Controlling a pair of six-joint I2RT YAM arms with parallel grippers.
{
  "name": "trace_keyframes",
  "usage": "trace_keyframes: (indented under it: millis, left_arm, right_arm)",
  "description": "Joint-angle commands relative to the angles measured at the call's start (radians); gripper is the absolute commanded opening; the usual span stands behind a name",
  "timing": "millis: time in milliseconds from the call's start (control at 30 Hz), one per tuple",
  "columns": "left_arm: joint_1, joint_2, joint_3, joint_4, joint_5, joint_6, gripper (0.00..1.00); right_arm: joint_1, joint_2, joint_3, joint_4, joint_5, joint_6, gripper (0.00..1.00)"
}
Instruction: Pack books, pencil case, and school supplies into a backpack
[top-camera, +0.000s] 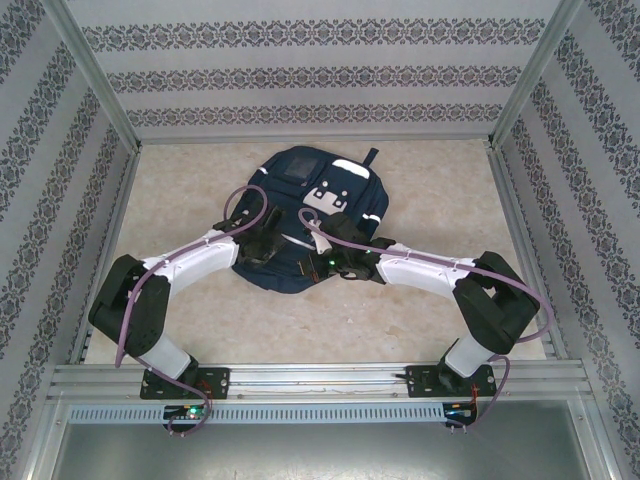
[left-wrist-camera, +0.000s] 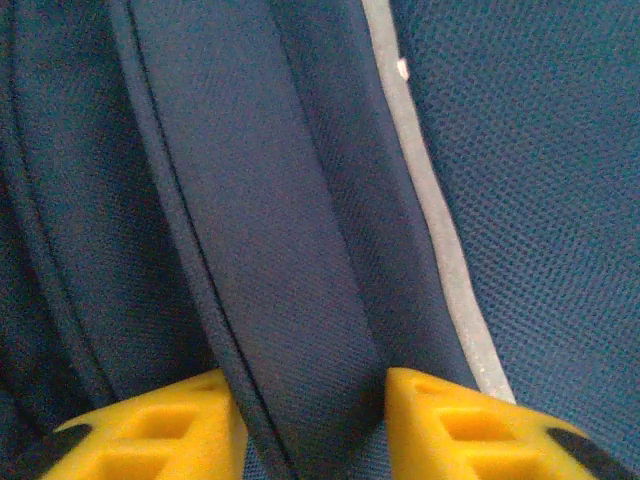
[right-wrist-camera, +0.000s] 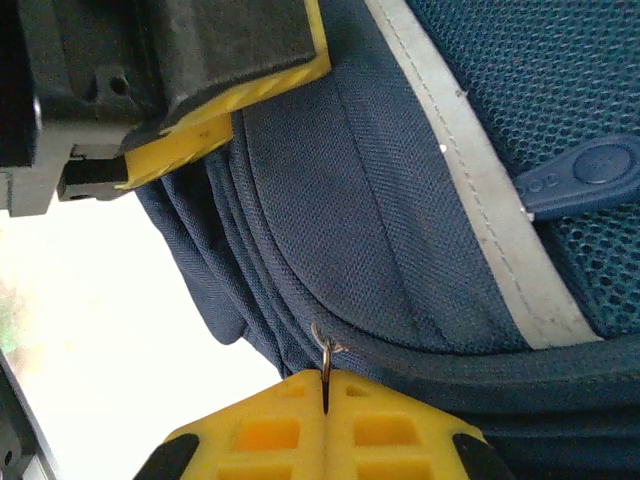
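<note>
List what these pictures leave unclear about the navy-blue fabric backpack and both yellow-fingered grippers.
- Contents of the navy-blue fabric backpack: top view, hidden by its own fabric.
- Left gripper grip on the fabric fold: left wrist view, fingertips cut off by the bottom edge.
- Zipper tab beyond the metal zipper ring: right wrist view, hidden inside the shut right gripper.

backpack (top-camera: 290, 275) near side partly under left arm (top-camera: 195, 255), right arm (top-camera: 420, 270)
</note>
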Motion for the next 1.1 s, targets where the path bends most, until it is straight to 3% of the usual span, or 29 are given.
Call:
trace_keyframes:
  millis: [0, 33, 67, 333, 500, 733, 833, 967, 1067]
  left_arm:
    - [-0.008, -0.002, 0.033, -0.03, -0.086, 0.018, 0.11]
    - [-0.008, -0.008, 0.048, -0.048, -0.105, 0.047, 0.01]
    - [-0.007, -0.016, 0.056, -0.067, -0.12, 0.059, 0.0]
    - [0.057, -0.112, -0.004, -0.104, -0.103, 0.261, 0.0]
    - [0.097, -0.151, -0.059, -0.077, -0.013, 0.432, 0.0]
    - [0.136, -0.193, -0.065, -0.108, 0.101, 0.723, 0.0]
    - [0.18, -0.191, -0.076, -0.12, 0.182, 0.806, 0.0]
    - [0.228, -0.174, -0.075, -0.148, 0.231, 0.877, 0.0]
    - [0.251, -0.167, -0.078, -0.162, 0.248, 0.923, 0.0]
  right_arm:
    - [0.026, -0.017, 0.014, -0.027, -0.017, -0.036, 0.0]
    - [0.027, -0.017, 0.02, -0.057, 0.01, -0.054, 0.0]
    - [0.027, -0.02, 0.023, -0.081, 0.031, -0.071, 0.0]
    - [0.005, -0.071, 0.017, -0.252, 0.345, -0.214, 0.0]
    - [-0.038, -0.075, -0.002, -0.249, 0.428, -0.231, 0.0]
    - [-0.087, -0.043, 0.04, -0.204, 0.422, -0.221, 0.0]
    - [-0.12, -0.028, 0.058, -0.187, 0.344, -0.209, 0.0]
    - [-0.166, -0.011, 0.067, -0.21, 0.346, -0.197, 0.0]
    - [-0.259, 0.007, 0.085, -0.232, 0.142, -0.093, 0.0]
